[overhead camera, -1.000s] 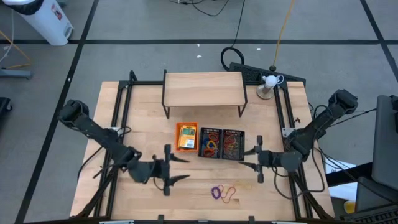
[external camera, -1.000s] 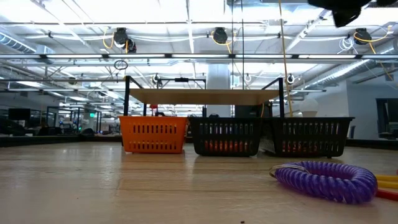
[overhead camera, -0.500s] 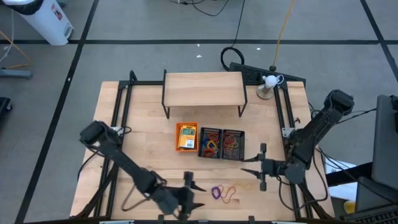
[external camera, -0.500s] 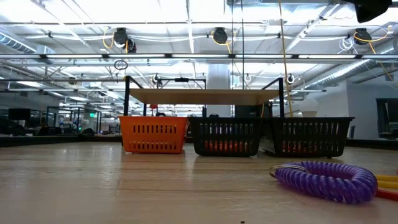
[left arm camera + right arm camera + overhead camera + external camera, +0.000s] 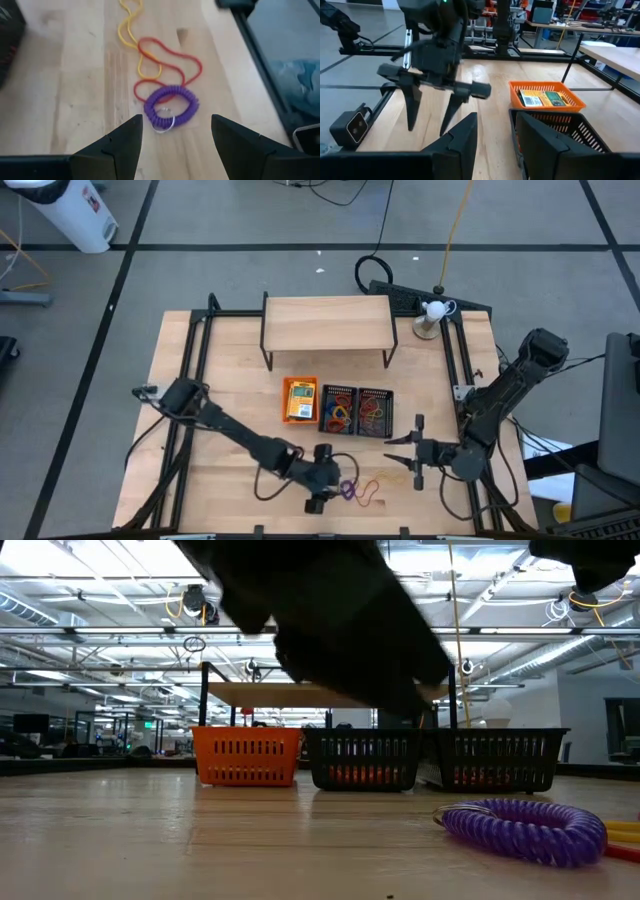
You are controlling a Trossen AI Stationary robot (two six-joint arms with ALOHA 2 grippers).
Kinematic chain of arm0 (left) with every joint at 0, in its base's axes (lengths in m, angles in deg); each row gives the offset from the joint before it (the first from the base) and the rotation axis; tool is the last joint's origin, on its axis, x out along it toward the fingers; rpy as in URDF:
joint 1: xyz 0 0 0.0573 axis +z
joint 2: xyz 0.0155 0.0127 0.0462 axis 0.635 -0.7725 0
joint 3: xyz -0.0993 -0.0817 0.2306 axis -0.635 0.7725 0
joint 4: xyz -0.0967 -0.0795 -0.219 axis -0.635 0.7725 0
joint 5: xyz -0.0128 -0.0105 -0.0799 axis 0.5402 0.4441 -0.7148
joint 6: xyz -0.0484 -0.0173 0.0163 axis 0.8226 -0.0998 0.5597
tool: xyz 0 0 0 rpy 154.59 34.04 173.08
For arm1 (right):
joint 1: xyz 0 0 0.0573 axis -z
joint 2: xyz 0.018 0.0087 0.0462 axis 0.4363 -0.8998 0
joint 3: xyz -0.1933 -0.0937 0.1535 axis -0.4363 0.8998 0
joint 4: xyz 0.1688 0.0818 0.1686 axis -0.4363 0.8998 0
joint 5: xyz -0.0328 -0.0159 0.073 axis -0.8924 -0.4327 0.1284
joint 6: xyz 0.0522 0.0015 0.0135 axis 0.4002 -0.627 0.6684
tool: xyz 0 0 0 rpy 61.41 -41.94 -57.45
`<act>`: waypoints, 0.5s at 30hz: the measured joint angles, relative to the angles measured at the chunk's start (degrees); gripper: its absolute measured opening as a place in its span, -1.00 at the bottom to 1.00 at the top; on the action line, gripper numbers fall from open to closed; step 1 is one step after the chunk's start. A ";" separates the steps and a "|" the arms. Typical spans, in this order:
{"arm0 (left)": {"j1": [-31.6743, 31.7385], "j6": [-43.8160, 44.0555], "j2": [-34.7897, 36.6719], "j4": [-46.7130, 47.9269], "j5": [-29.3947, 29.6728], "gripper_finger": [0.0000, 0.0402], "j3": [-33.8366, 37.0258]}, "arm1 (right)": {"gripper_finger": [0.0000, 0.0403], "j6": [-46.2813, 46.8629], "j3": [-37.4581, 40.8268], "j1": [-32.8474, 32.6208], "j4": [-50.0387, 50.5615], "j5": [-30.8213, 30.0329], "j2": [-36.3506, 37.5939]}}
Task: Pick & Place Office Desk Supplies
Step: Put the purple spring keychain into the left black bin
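Note:
A purple coiled band [image 5: 171, 106] lies flat on the wooden table near its near edge, beside a red loop [image 5: 172, 65] and a yellow loop [image 5: 131, 35]. My left gripper [image 5: 335, 478] hovers open just left of the coil [image 5: 348, 490], touching nothing; in its wrist view my left gripper [image 5: 175, 127] shows one finger on each side of the coil. My right gripper [image 5: 396, 452] waits open, right of the loops. The orange tray [image 5: 300, 400] holds a crayon box [image 5: 541, 97]. Two black mesh trays [image 5: 338, 410] [image 5: 376, 411] hold coloured bands.
A wooden shelf riser [image 5: 327, 323] stands behind the trays, toward the far edge. Black metal rails [image 5: 190, 380] [image 5: 462, 370] run along the table's left and right sides. A small white lamp-like object [image 5: 432, 313] sits at the far right corner. The left arm [image 5: 330, 620] blurs across the low view.
My left gripper has swept from the table's left-middle toward the near edge, then right, ending over the purple coil. My right gripper has moved slightly toward the near edge. The bands and trays have stayed in place.

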 joint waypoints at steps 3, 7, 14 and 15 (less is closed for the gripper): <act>1.06 -1.53 -1.28 -0.09 -2.73 0.18 0.00 | -0.38 0.34 0.00 0.37 -0.26 -0.01 -0.60; 1.97 -3.10 -2.24 -0.46 -4.02 0.18 0.00 | -0.38 0.46 0.00 1.24 -0.26 -0.08 -0.67; 2.46 -5.80 -3.28 -0.80 -4.55 0.18 0.05 | -0.38 0.46 0.00 1.94 -0.26 0.09 -0.67; 2.46 -5.86 -3.42 -1.16 -4.58 0.18 0.07 | -0.38 0.46 0.00 1.92 -0.26 0.09 -0.67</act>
